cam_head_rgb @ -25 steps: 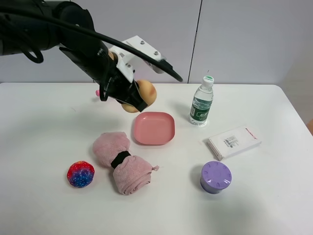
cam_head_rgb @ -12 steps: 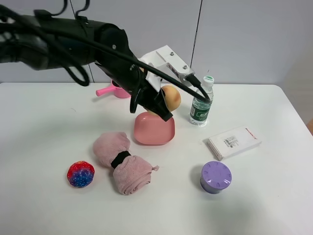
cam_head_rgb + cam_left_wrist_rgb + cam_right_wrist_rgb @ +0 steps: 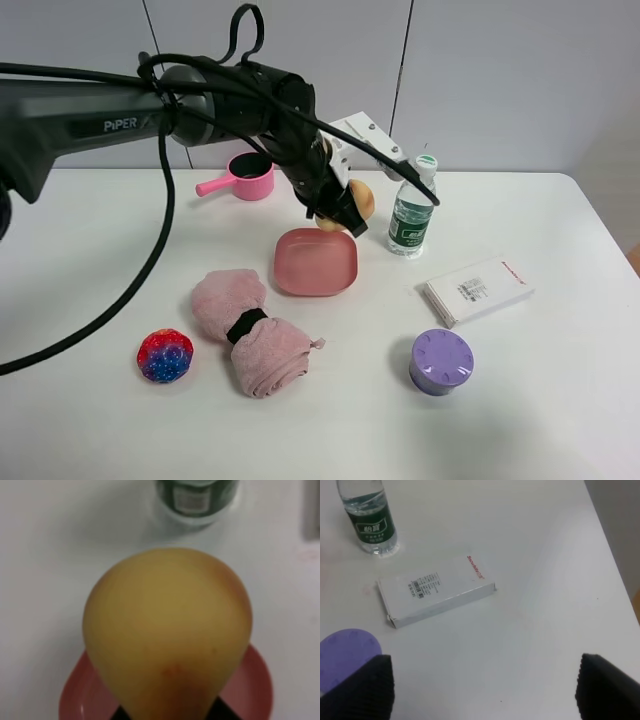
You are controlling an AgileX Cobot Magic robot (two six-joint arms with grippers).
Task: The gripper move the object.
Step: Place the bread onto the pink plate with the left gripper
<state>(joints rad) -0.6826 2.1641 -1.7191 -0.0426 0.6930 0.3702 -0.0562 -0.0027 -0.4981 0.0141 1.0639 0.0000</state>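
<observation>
My left gripper [image 3: 343, 208] is shut on the tan-beige ball [image 3: 358, 200] and holds it just above the far edge of the pink plate [image 3: 316, 262]. In the left wrist view the ball [image 3: 167, 630] fills the picture, squeezed to a pear shape, with the pink plate [image 3: 250, 690] below it and the water bottle [image 3: 197, 497] beyond. The gripper's fingers are mostly hidden behind the ball. My right gripper [image 3: 485, 690] is open, its two dark fingertips far apart over bare table, and it is out of the exterior high view.
A water bottle [image 3: 412, 208] stands right of the ball. A pink cup with a handle [image 3: 246, 178] stands behind. A rolled pink towel [image 3: 250, 330], a red-blue glittery ball [image 3: 165, 357], a white box [image 3: 478, 291] and a purple lidded jar [image 3: 441, 361] lie nearer the front.
My left arm has carried the ball to the right and down, from above the table's back left to just over the plate's far edge. The pink cup is now uncovered.
</observation>
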